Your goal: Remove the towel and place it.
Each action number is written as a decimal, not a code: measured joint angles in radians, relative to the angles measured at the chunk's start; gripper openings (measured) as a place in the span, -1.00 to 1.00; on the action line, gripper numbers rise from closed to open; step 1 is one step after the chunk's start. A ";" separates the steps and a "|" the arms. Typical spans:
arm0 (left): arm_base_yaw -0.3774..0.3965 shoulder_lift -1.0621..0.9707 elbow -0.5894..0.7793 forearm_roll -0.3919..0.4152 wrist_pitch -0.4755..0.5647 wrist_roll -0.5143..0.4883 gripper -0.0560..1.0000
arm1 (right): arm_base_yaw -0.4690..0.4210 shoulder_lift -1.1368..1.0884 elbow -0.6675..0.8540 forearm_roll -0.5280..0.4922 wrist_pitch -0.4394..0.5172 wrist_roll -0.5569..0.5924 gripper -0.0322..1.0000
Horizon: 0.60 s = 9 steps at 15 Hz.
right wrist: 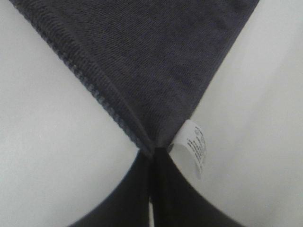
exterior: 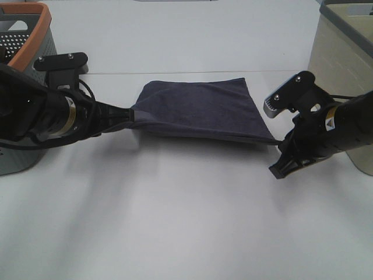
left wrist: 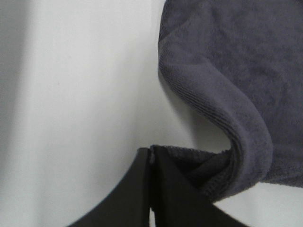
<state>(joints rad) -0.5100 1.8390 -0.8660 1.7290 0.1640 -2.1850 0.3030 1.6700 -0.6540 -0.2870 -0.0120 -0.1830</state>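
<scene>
The towel (exterior: 201, 109) is a dark navy-grey terry cloth stretched between my two grippers above the white table, its near edge lifted. My left gripper (exterior: 129, 116) is shut on the towel's near left corner; the left wrist view shows the closed fingers (left wrist: 151, 156) pinching folded cloth (left wrist: 227, 71). My right gripper (exterior: 278, 142) is shut on the near right corner; the right wrist view shows the closed tips (right wrist: 152, 153) gripping the cloth (right wrist: 142, 56) beside its small white tag (right wrist: 195, 144).
A grey basket with an orange rim (exterior: 26, 35) stands at the far left behind my left arm. A beige basket (exterior: 344, 52) stands at the far right behind my right arm. The white table (exterior: 186, 221) stretches to the front.
</scene>
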 joint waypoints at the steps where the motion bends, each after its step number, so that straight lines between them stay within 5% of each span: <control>1: 0.000 0.000 0.020 -0.008 -0.021 0.016 -0.89 | 0.000 0.000 0.024 0.000 -0.014 -0.019 -0.89; 6: 0.010 -0.002 0.070 -0.021 -0.009 0.062 -0.89 | 0.162 0.112 0.067 -0.065 -0.019 -0.102 -0.89; 9: 0.011 -0.004 0.071 -0.021 -0.004 0.115 -0.78 | 0.172 0.113 0.067 -0.066 -0.014 -0.111 -0.89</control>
<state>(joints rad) -0.4990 1.8350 -0.7950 1.7080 0.1600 -2.0700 0.4750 1.7830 -0.5870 -0.3530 -0.0260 -0.2940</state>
